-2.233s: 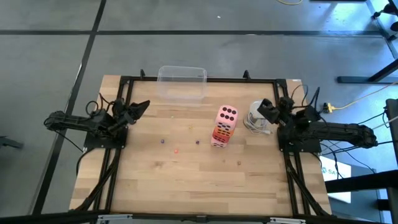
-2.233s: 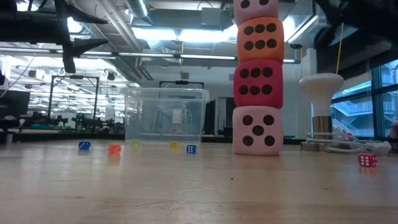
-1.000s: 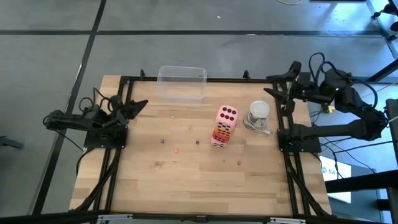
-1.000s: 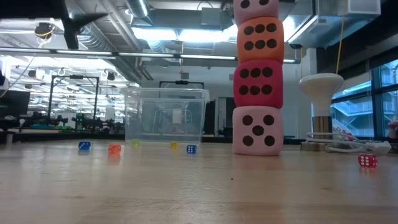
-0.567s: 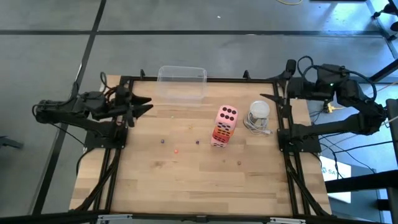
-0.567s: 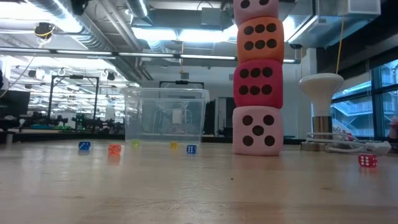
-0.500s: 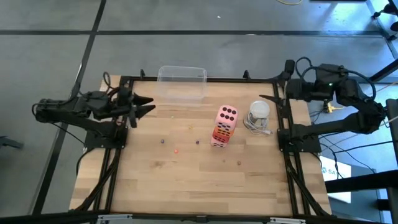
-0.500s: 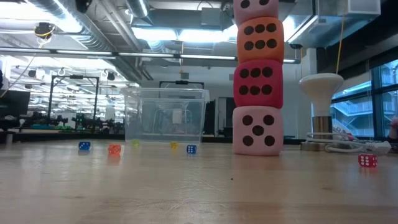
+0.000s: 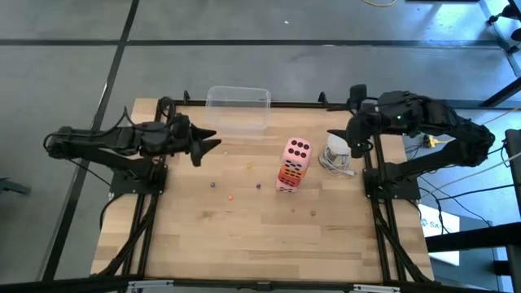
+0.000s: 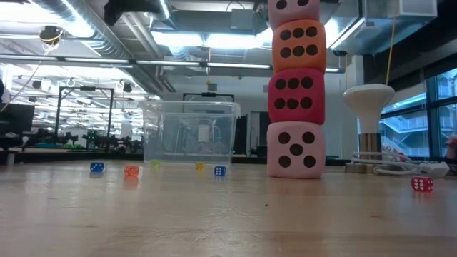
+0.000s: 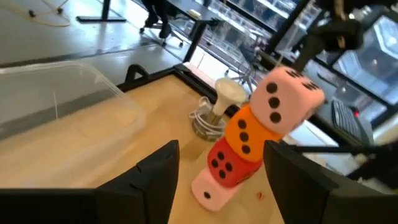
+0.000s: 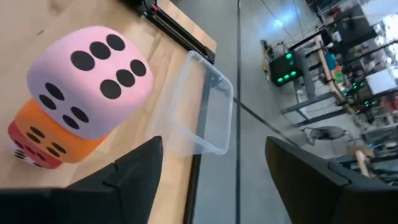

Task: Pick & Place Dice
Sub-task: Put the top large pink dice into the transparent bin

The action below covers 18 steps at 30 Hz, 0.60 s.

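A pale wooden table (image 9: 244, 236) sits on a grey floor, with a bright workshop of ceiling lights and glass beyond it in the low view. Starting on the left: the left gripper (image 9: 210, 145) reaches in over the table's left side, jaws spread wide, nothing between them, pointed toward the middle. Its wrist camera frames the target between the two dark fingers (image 11: 155, 177). Just past it, at the far edge, there's the clear plastic tub (image 9: 238, 108), and scattered tiny dice (image 10: 96, 168) dot the boards.

Centre stage, the dice (image 9: 294, 165): four soft cubes stacked in one tower, pale pink at the bottom, then red, orange, and pink on top (image 12: 93, 68). The tower looks upright from the low view (image 10: 295, 86).

To the right, a white mushroom-shaped stand (image 9: 338, 150) with a coiled cable stands close beside the tower. The right gripper (image 9: 343, 140) hovers above that stand, jaws wide and empty, looking down at the top die.

Here's the risk as I read it: both arms close on one tall, soft stack. A sideways nudge topples all four. A squeeze that catches two cubes drags the column. And the right arm has that stand beneath it to clip.
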{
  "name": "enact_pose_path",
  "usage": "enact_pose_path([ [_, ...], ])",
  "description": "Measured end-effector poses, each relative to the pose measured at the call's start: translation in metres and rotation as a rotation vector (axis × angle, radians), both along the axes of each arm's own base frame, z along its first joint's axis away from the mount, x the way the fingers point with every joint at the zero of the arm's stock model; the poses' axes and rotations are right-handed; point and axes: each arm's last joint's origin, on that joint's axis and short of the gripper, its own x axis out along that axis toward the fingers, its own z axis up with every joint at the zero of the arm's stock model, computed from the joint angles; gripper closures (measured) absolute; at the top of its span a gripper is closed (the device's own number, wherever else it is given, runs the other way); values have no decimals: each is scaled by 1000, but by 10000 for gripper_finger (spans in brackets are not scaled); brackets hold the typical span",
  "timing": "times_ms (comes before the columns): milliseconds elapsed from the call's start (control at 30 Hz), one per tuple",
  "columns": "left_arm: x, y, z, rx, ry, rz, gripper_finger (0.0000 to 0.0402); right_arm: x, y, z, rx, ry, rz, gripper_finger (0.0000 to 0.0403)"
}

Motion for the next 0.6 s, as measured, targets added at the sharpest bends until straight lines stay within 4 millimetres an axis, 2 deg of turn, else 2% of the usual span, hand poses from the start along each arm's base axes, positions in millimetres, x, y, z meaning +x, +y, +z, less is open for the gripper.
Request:
enact_pose_path([
  [267, 21, 9, -3, -124, -63, -23, 168, 11, 13, -6, -161, 82, 82, 123],
  [600, 57, 22, 1, -276, -267, -89, 175, 27, 37, -15, -281, 146, 101, 117],
])
